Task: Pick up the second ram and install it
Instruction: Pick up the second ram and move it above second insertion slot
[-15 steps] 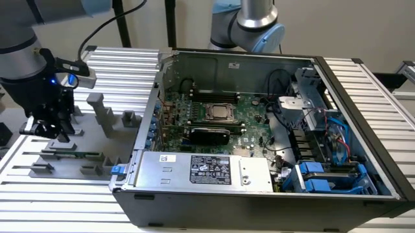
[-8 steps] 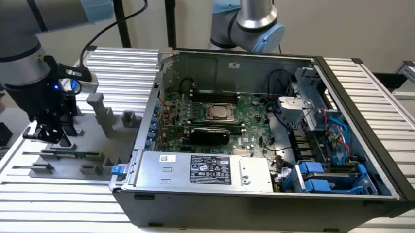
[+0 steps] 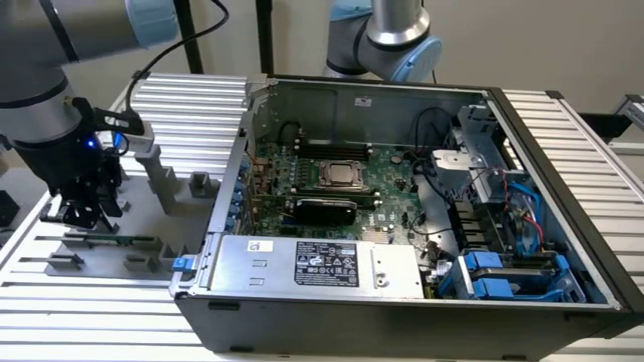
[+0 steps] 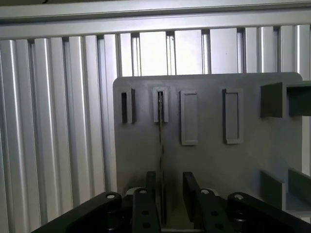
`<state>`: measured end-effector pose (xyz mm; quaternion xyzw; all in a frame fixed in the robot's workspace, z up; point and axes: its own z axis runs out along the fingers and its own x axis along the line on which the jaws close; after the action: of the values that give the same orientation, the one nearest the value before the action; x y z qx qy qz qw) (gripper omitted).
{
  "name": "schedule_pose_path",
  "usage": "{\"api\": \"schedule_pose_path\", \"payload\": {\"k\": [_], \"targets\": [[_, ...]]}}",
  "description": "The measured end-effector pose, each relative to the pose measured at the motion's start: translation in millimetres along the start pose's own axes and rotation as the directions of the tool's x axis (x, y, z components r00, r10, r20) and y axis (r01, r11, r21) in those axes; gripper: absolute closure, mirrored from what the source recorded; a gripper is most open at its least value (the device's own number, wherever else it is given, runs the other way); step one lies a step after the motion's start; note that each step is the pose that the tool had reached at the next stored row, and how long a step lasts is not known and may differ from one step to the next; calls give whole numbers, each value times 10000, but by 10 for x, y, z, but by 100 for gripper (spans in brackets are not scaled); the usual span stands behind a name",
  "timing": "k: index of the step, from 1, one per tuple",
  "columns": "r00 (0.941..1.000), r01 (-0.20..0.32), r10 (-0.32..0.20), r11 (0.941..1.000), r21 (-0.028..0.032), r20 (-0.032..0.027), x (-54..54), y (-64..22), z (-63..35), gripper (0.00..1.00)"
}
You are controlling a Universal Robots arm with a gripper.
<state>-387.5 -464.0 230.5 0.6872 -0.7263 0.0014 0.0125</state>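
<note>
Robotics lab: opened PC case (image 3: 403, 320)

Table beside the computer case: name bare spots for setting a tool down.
Bare: ribbed table on the near side of the grey holder plate, and on its far side. Crowded: the plate, where the open gripper straddles the second ram.

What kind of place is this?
Probably a robotics lab bench for computer assembly: an open computer case showing its motherboard, a ribbed aluminium table, and a gripper over the second ram in a grey holder.
</note>
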Motion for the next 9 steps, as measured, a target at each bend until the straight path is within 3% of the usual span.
{"api": "schedule_pose_path", "payload": {"k": [9], "targets": [[10000,-1,1,10000,-1,0,17,5,164,0]]}}
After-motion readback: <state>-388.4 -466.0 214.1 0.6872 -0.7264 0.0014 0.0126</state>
